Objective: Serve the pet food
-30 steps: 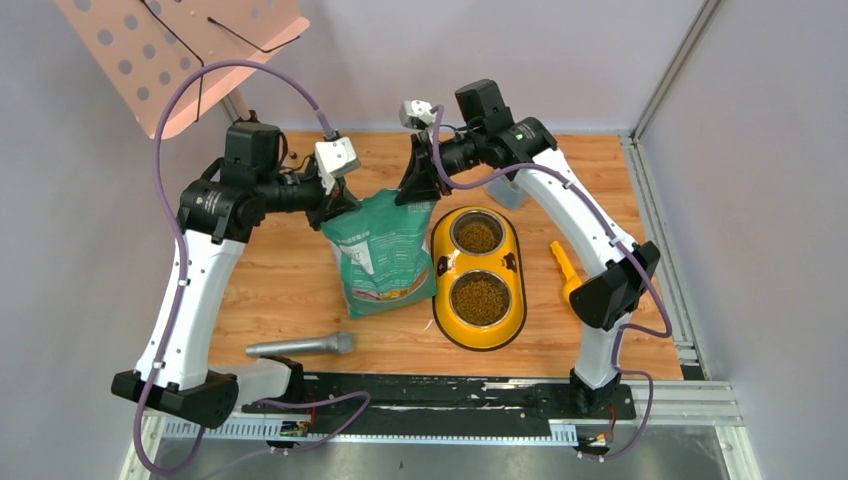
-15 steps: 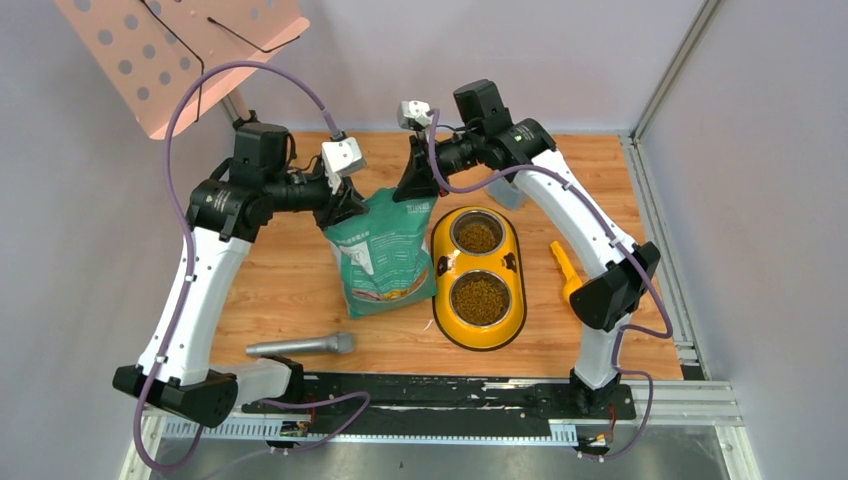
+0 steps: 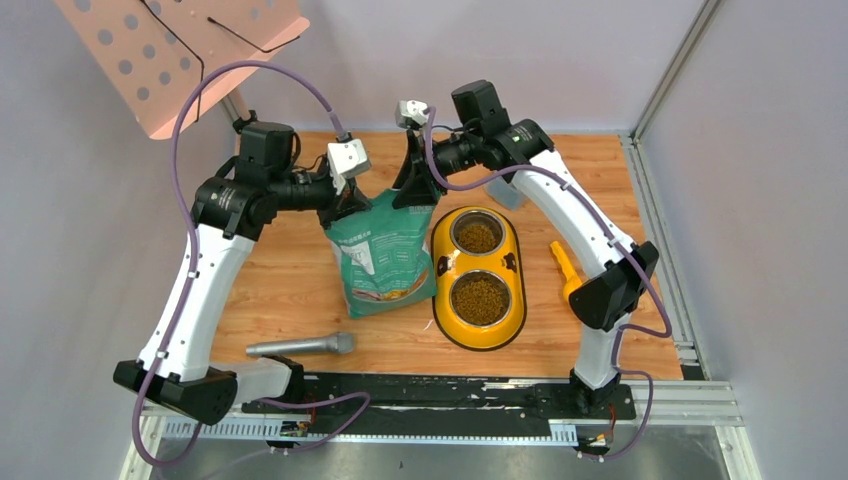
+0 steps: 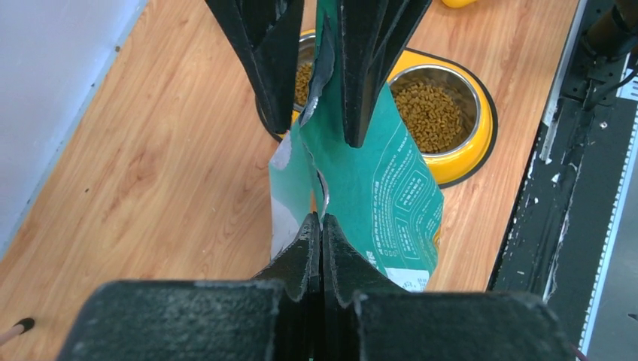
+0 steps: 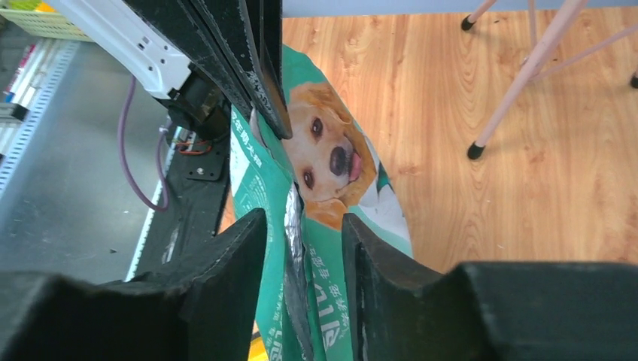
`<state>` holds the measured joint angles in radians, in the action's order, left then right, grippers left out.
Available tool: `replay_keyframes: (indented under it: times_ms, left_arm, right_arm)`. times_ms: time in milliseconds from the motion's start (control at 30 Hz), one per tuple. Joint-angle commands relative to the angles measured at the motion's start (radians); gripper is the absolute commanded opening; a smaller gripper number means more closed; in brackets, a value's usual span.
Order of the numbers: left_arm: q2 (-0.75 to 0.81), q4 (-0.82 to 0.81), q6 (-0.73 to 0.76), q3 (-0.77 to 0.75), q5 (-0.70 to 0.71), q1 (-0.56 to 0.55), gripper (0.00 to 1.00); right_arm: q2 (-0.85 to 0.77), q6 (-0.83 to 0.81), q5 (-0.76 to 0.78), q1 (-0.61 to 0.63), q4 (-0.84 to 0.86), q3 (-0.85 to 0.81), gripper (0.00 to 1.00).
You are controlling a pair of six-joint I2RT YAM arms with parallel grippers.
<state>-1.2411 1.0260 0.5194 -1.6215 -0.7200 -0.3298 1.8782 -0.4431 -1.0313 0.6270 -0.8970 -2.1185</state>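
The pet food point(image 3: 479, 298) fills both steel bowls of the yellow feeder point(image 3: 478, 341); the left wrist view shows it too point(image 4: 430, 113). A green-and-silver bag point(image 3: 385, 260) stands upright to the left of the feeder. My left gripper point(image 3: 347, 205) is at its top left corner, jaws pressed together with the bag's silvery edge pinched at the tips point(image 4: 322, 219). My right gripper point(image 3: 415, 190) is at the top right corner. Its jaws stand apart on either side of the bag's folded top point(image 5: 305, 218), with a gap on each side.
A yellow scoop point(image 3: 566, 272) lies right of the feeder. A grey cylinder point(image 3: 300, 346) rests near the front edge. A clear container point(image 3: 505, 192) sits behind the feeder under the right arm. A pink perforated stand point(image 3: 180, 50) leans over the back left.
My right gripper has let go of the bag top and opened. My left gripper has shifted slightly right along the bag top and is shut on it again.
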Motion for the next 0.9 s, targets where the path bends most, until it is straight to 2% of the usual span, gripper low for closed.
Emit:
replay_keyframes:
  times_ms: [0,133,200,233,267,333,433,500,567,667,733,767,800,833,867]
  left_arm:
    - [0.001,-0.029,0.035,-0.01,-0.011,-0.018,0.0]
    - [-0.004,-0.046,0.015,-0.012,0.0,-0.02,0.0]
    - [-0.004,-0.067,-0.012,-0.01,0.017,-0.021,0.0]
    - [-0.005,-0.077,-0.026,-0.008,0.026,-0.022,0.03]
    - [-0.006,-0.08,-0.028,-0.008,0.03,-0.025,0.19]
    - [-0.01,-0.084,-0.027,-0.004,0.033,-0.035,0.35]
    - [-0.019,-0.099,-0.03,-0.004,0.042,-0.058,0.38]
    - [-0.035,-0.103,-0.04,-0.015,0.042,-0.071,0.37]
    - [-0.051,-0.102,-0.041,-0.027,0.041,-0.085,0.27]
    - [-0.072,-0.069,0.0,-0.042,0.05,-0.096,0.02]
    - [-0.08,-0.043,0.011,-0.056,0.054,-0.098,0.0]
    - [-0.082,-0.039,0.01,-0.065,0.055,-0.098,0.0]
    - [-0.079,-0.035,0.004,-0.071,0.059,-0.098,0.05]
    - [-0.076,-0.036,-0.001,-0.074,0.063,-0.098,0.22]
    - [-0.068,-0.042,-0.011,-0.078,0.073,-0.098,0.3]
  right_arm:
    - [0.033,0.06,-0.085,0.019,0.046,-0.024,0.35]
    - [0.046,0.058,-0.096,0.026,0.046,-0.024,0.17]
    - [0.046,0.056,-0.104,0.027,0.044,-0.017,0.0]
    - [0.045,0.052,-0.106,0.027,0.044,-0.015,0.0]
    - [0.044,0.05,-0.107,0.027,0.044,-0.015,0.0]
    - [0.044,0.05,-0.106,0.027,0.045,-0.019,0.0]
    - [0.044,0.049,-0.111,0.027,0.044,-0.027,0.0]
    - [0.045,0.05,-0.113,0.026,0.045,-0.033,0.0]
    - [0.047,0.052,-0.111,0.026,0.046,-0.039,0.0]
    - [0.046,0.052,-0.101,0.027,0.045,-0.041,0.0]
    - [0.044,0.053,-0.089,0.025,0.046,-0.044,0.0]
    - [0.043,0.058,-0.084,0.024,0.046,-0.046,0.05]
    - [0.042,0.068,-0.076,0.02,0.05,-0.054,0.14]
    - [0.041,0.097,-0.063,0.015,0.069,-0.065,0.29]
    - [0.037,0.14,-0.045,0.006,0.097,-0.074,0.41]
